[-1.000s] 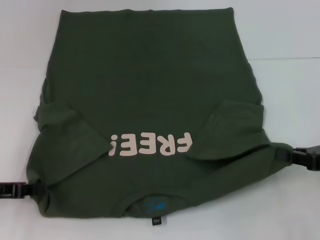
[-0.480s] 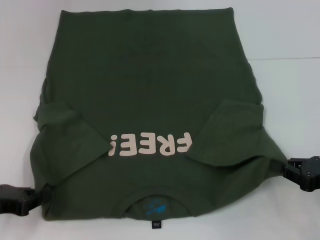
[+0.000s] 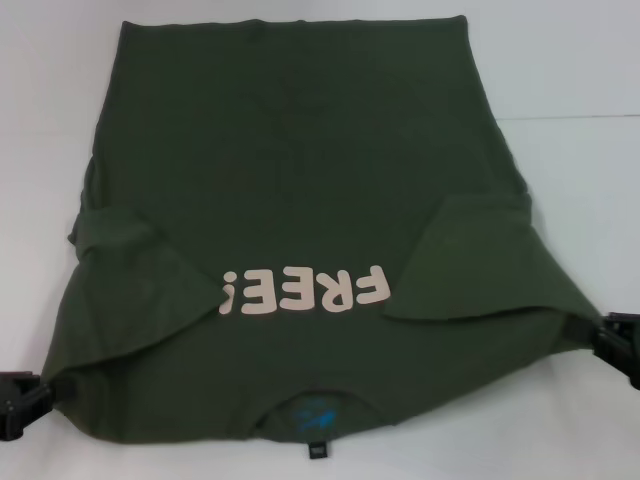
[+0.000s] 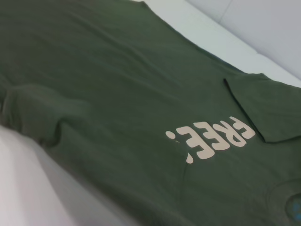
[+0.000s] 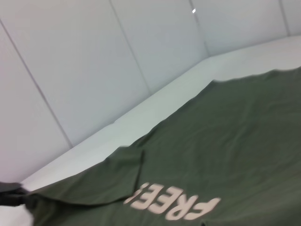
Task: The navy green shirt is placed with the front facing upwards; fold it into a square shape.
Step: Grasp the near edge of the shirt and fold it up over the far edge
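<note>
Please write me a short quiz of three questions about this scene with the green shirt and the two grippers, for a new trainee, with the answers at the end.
1. True or false: both sleeves of the navy green shirt are folded inward over the body.
2. Where is the collar? A) at the near edge, toward the robot B) at the far edge C) hidden underneath
3. Which parts of the shirt are the left gripper and the right gripper at?

Key: 1 true. 2 A. 3 The shoulder corners, one on each side, at the collar end.
</note>
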Controlling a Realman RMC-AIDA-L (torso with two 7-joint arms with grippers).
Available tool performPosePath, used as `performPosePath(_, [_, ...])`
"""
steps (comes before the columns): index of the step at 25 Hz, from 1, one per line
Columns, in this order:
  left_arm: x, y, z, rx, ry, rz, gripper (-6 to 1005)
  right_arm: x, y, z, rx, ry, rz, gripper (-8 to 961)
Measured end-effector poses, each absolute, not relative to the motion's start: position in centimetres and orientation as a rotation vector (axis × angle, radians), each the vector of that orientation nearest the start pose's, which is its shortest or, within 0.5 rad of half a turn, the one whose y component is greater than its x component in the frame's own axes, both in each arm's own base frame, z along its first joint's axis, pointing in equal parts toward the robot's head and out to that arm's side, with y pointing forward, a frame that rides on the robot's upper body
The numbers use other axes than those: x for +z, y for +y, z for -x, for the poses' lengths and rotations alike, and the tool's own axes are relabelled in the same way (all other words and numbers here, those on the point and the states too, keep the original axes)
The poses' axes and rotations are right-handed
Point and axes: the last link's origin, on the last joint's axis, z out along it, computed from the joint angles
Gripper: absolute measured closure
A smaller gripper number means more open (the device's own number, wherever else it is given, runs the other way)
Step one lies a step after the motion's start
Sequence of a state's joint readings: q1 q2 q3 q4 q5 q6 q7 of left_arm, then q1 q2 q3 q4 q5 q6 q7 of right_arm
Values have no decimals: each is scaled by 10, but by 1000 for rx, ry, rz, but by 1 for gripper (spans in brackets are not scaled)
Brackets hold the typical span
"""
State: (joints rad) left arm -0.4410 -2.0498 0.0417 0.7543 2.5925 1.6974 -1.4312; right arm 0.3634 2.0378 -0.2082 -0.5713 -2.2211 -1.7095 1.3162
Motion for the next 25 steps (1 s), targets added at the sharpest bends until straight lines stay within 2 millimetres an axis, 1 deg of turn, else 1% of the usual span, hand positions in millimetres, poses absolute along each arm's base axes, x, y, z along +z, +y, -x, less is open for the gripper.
performPosePath(5, [58, 249, 366, -475, -1026, 2510, 963, 47, 240, -361, 802, 891, 2352, 917])
performPosePath(10, [56, 237, 368, -482, -950, 2547, 964, 47, 219, -363, 818, 784, 2372, 917])
performPosePath(13, [56, 229, 369, -492, -915, 2559, 964, 46, 202, -364, 839, 724, 2358, 918])
performPosePath(18, [56, 208, 369, -511, -836, 2606, 965, 43, 170, -368, 868, 640, 2317, 918])
performPosePath(25, [47, 177, 368, -556, -768, 2660, 966, 44, 133, -378, 842, 639, 2276, 917])
